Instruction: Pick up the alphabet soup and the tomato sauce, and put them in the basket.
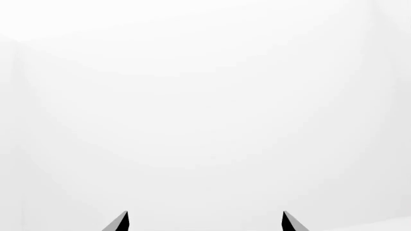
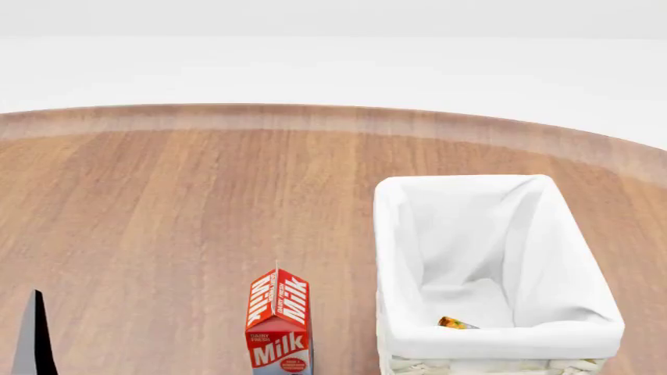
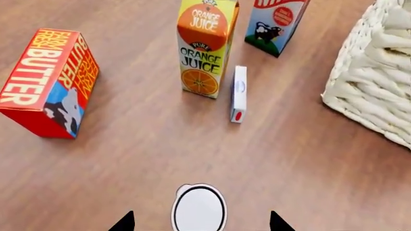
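Wooden bench [image 2: 156, 219], white surround. Basket [image 2: 401, 234] stands beside milk carton [image 2: 278, 322]. Both arms' fingers spread open, empty.

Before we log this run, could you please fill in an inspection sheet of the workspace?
Surface: wooden table.
Job's things: basket holds a small orange item, identity unclear; white-topped can, label hidden.
Clutter: milk carton, orange juice carton, butter box, small white box.
Grippers: left gripper open, empty; right gripper open over the can.
Cables: nothing seen.
Surroundings: plain white.
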Robot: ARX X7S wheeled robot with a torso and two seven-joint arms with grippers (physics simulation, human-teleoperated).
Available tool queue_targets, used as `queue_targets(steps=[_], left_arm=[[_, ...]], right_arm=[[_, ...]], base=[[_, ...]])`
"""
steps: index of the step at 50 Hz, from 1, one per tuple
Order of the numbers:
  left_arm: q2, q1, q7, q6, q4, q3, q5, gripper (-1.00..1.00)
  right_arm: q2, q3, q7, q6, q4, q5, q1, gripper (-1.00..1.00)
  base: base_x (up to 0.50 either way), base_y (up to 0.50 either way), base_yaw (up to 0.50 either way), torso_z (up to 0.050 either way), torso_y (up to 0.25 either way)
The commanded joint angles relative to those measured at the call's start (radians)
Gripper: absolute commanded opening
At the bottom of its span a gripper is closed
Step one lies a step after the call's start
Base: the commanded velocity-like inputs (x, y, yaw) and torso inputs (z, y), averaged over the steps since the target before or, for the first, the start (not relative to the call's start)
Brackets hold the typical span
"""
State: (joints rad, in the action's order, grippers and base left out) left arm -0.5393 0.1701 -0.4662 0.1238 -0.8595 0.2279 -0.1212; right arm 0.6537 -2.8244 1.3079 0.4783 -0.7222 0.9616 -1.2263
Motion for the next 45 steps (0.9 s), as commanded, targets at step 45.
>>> queue_targets(steps=[45], left_arm=[[-0.007,0.006,-0.012,-0.008,0.005,0.011,0.002,1.0]], right_arm=[[-0.034,0.146,-0.283,0.131,0.365,0.169,0.23,1.0]], base=[[0.0,0.0,0.0,0.0,0.0]])
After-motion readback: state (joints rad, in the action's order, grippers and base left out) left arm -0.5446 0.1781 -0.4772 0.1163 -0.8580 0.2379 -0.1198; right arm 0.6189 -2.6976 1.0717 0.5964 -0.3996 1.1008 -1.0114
